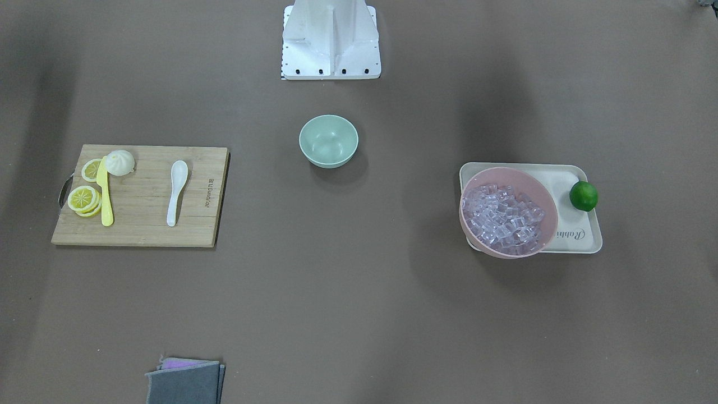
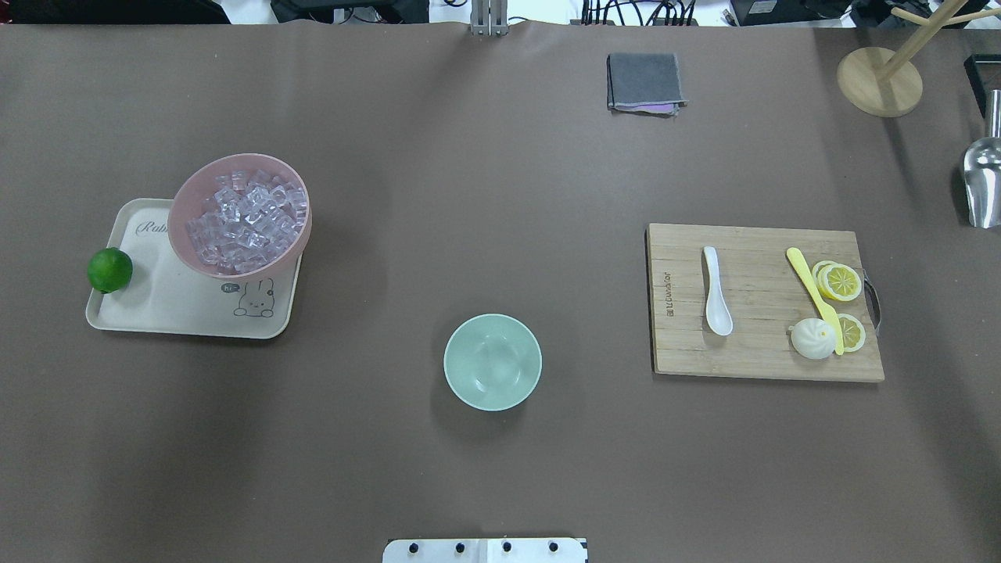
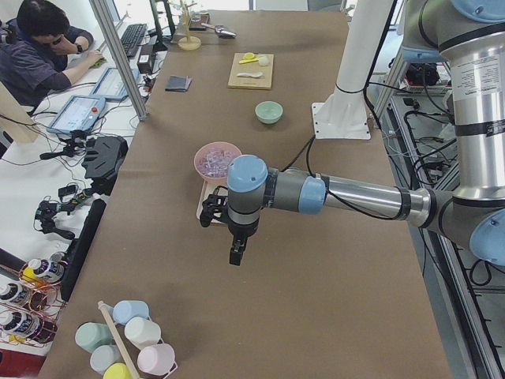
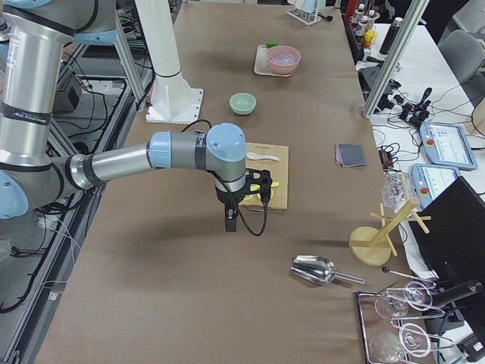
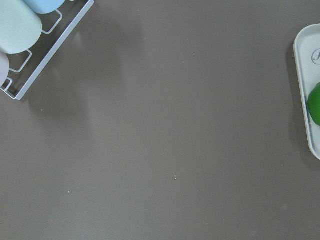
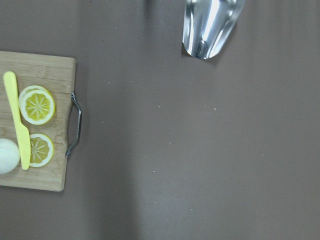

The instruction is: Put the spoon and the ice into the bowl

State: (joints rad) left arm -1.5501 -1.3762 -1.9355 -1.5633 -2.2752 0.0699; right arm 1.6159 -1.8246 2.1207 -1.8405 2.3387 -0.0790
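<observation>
The white spoon (image 2: 715, 293) lies on a wooden cutting board (image 2: 751, 352), also seen in the front view (image 1: 177, 191). The ice (image 2: 244, 219) is a heap of clear cubes in a pink bowl (image 1: 547, 193). The mint-green bowl (image 2: 493, 361) stands empty at the table's middle (image 1: 328, 140). My left gripper (image 3: 235, 257) hangs over bare table beyond the tray, far from the ice. My right gripper (image 4: 230, 224) hangs over bare table just past the cutting board. Both show only in the side views, so I cannot tell whether they are open or shut.
The pink bowl sits on a cream tray (image 2: 168, 309) with a lime (image 2: 109, 270). A yellow knife (image 2: 813, 293), lemon slices (image 2: 839, 281) and a bun (image 2: 812, 340) share the board. A grey cloth (image 2: 644, 82), a metal scoop (image 6: 210, 25) and a cup rack (image 5: 35, 55) lie further out.
</observation>
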